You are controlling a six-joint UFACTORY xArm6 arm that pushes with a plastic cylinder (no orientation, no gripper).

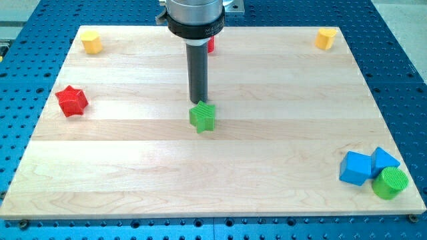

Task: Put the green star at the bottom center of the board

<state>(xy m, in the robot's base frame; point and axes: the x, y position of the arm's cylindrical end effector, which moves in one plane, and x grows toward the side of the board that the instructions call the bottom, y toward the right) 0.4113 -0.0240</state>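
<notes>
Pale wooden board point(133, 167) lying flat on a blue table full of little holes point(400, 40). Small green star block point(202, 117) sitting near the middle of the board, a bit toward the view's left, well up from the bottom edge. Straight dark rod point(198, 70) hanging down from the view's top, with my tip point(198, 101) right at the top side of the green star block, touching it or just beside it; hard to tell which. No claw on this arm, only the rod, so nothing spread, pressed together or pinching.

Red star block point(71, 101) far off at the view's left. Yellow block point(91, 42) in the top left corner. Another yellow block point(325, 38) in the top right corner. Small red block point(211, 45) peeking out behind the rod, mostly hidden, shape not clear. Down in the bottom right corner, three blocks bunched close together: blue cube block point(355, 167), another blue block point(384, 160) just behind it, and round green block point(390, 182) in front.
</notes>
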